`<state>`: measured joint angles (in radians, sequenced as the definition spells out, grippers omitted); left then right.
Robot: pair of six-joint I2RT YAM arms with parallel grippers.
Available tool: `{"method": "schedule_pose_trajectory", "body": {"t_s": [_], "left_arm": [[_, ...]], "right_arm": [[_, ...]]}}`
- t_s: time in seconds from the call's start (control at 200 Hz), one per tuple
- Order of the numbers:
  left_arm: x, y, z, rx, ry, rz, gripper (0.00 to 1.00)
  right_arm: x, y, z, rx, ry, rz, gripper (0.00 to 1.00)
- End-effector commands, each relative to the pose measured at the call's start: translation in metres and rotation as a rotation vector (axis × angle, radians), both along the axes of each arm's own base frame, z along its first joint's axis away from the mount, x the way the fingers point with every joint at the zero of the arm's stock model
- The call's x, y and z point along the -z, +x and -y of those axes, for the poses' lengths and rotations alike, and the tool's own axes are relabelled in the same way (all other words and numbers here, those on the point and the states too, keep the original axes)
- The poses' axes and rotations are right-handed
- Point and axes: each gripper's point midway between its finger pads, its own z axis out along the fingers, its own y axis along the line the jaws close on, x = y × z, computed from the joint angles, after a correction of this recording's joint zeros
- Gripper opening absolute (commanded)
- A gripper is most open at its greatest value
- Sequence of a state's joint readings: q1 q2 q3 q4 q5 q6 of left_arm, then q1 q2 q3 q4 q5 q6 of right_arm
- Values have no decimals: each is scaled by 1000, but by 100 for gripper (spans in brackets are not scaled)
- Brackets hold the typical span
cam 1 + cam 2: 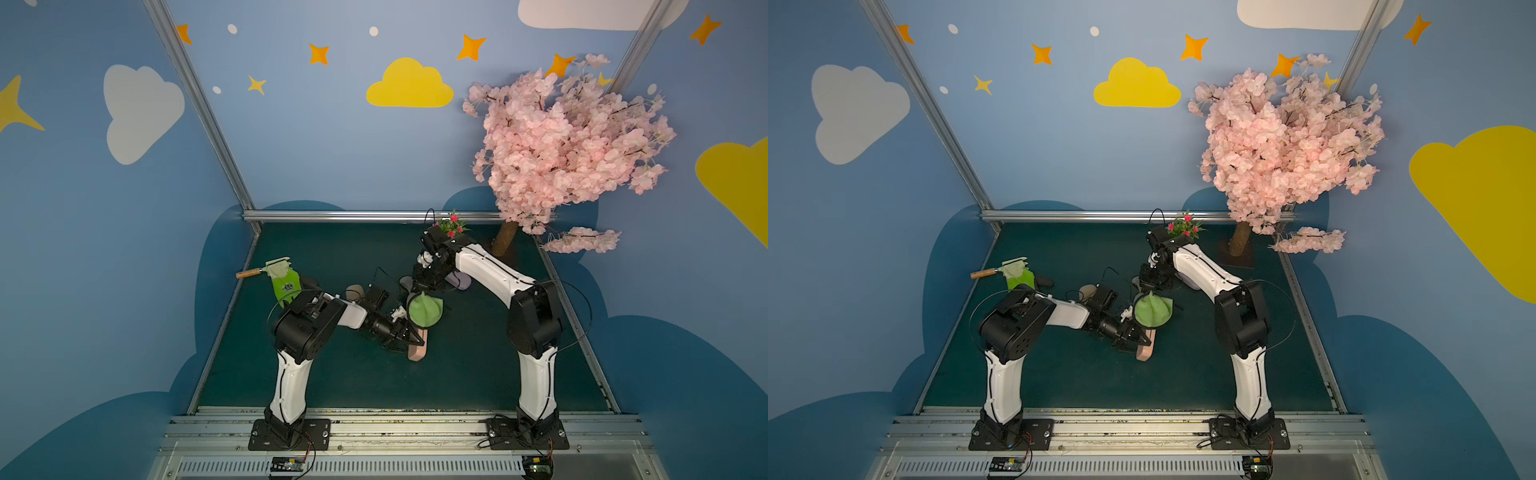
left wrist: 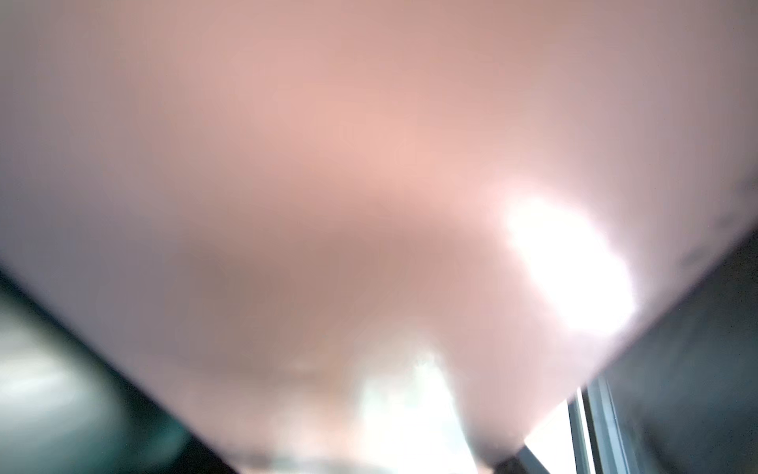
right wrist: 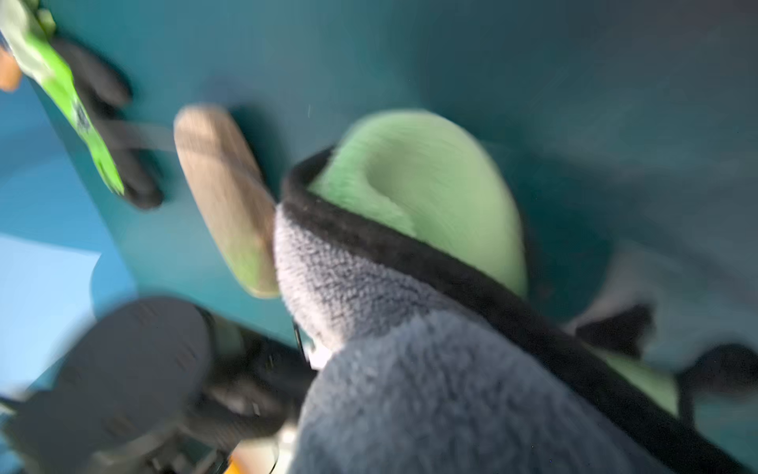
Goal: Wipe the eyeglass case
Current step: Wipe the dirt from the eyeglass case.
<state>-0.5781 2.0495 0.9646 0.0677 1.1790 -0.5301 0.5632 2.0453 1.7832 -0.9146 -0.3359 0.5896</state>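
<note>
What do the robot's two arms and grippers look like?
The left arm and right arm have white rounded shells with bulky black joint housings. The left gripper and right gripper are black. Thin black cables loop beside each elbow, and each base plate is black.

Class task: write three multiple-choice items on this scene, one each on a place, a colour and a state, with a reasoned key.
1. Where on the table does the blossom tree stand? A near left corner; B far right corner; C between the arms.
2. What colour is the eyeglass case in the left gripper? A pink; B blue; C yellow.
3. How is the right gripper? A open, empty; B open around the case; C shut on the cloth.
Key: B, its trunk stands there; A, pink shows beyond the jaws; C, the green cloth hangs from it.
</note>
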Motion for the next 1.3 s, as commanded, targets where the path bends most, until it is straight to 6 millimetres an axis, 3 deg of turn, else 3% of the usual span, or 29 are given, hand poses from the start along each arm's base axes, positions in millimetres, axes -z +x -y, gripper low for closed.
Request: {"method": "schedule_pose_trajectory", "body": {"t_s": [0.0, 0.13, 0.255, 0.395, 0.551, 0.626, 0.711, 0.756, 0.951, 1.071, 1.296], "left_arm": [[-6, 1, -3, 5, -26, 33, 3], [-6, 2, -4, 1, -17, 50, 3], [-5, 3, -6, 14, 20, 98, 3], [-10, 7, -6, 14, 14, 144, 3], [-22, 22, -3, -32, -31, 192, 3], [-31, 28, -1, -45, -77, 217, 3], [-43, 30, -2, -56, -120, 248, 3], [-47, 29, -4, -63, -135, 256, 3], [-53, 41, -8, -108, -174, 255, 3], [-52, 47, -3, -117, -170, 243, 3], [-44, 22, -12, -85, -128, 172, 3]], "right_arm": [[-24, 15, -8, -28, 48, 100, 0], [9, 3, -24, -54, 107, -53, 0], [37, -22, -31, -87, 214, -206, 0], [59, -43, -18, -74, 317, -328, 0], [70, -63, -10, -42, 415, -415, 0], [89, -73, -4, 16, 400, -454, 0], [121, -80, 24, 184, 317, -490, 0], [126, -76, 39, 279, 337, -455, 0], [119, -84, 50, 337, 324, -470, 0], [109, -77, 59, 386, 331, -434, 0], [37, -33, 77, 310, 256, -206, 0]]}}
